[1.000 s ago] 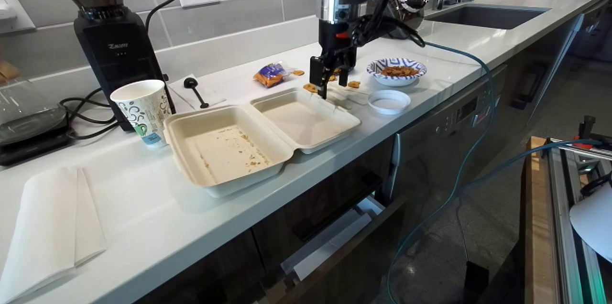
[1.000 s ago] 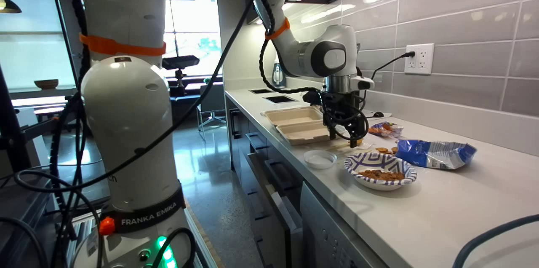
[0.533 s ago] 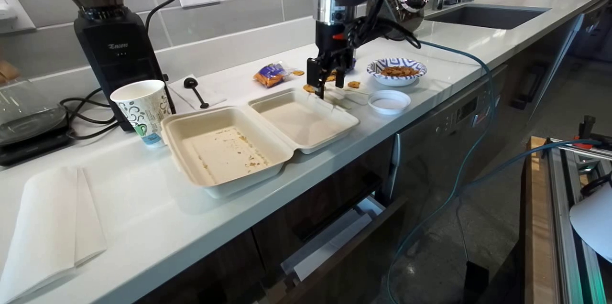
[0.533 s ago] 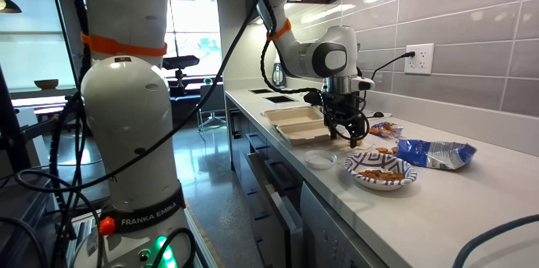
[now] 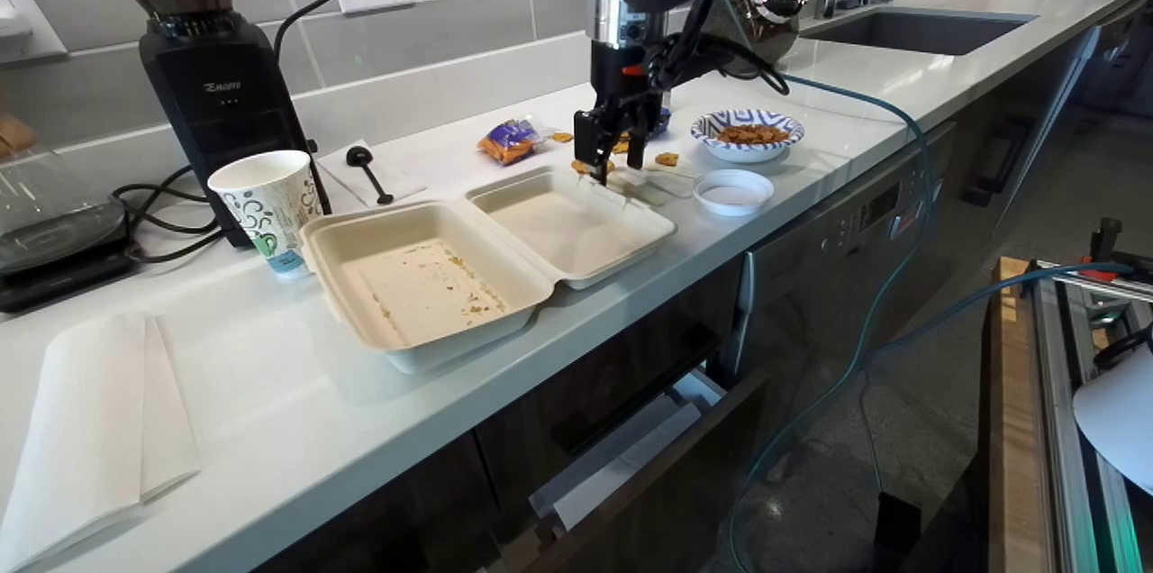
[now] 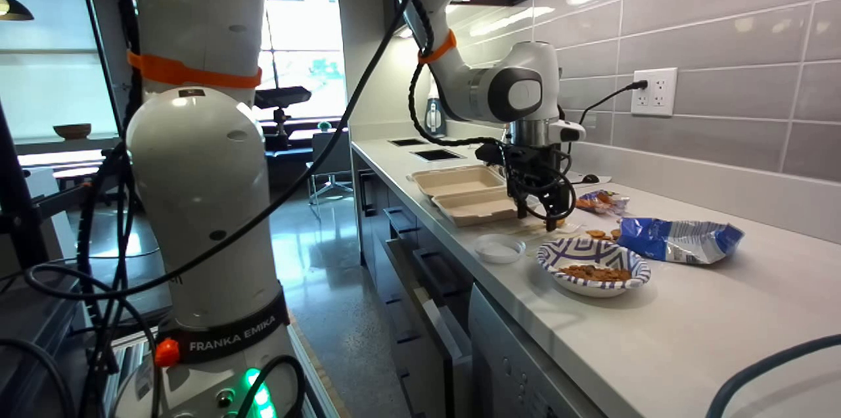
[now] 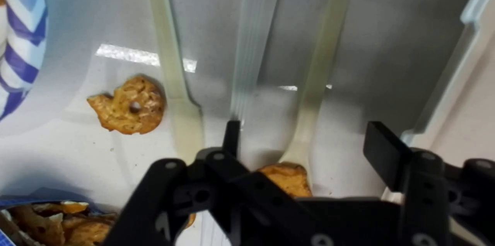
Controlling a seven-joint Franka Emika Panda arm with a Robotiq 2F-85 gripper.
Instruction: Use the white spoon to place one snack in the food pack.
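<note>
Snack (image 7: 292,178) at the head of the pale spoon (image 7: 318,72), apparently resting on it; taken as the task's pair. Gripper (image 7: 305,137): jaws spread, nothing grasped; spoon's neck between them in wrist view, height unclear. Judged: snack probably loaded; grasp, lift, carry and tipping left to do. Box (image 5: 572,222): hinged wide, crumbs (image 5: 477,310) in its deeper half, no whole snack seen there. Patterned bowl (image 6: 594,248): holds brown bits (image 6: 594,273). Blue packet (image 6: 680,240): crackers (image 7: 89,232) inside.

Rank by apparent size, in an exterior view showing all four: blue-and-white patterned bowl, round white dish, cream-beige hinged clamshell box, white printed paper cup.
1. clamshell box
2. paper cup
3. patterned bowl
4. white dish
The paper cup seems nearer the camera than the patterned bowl; true sizes unsure.
</note>
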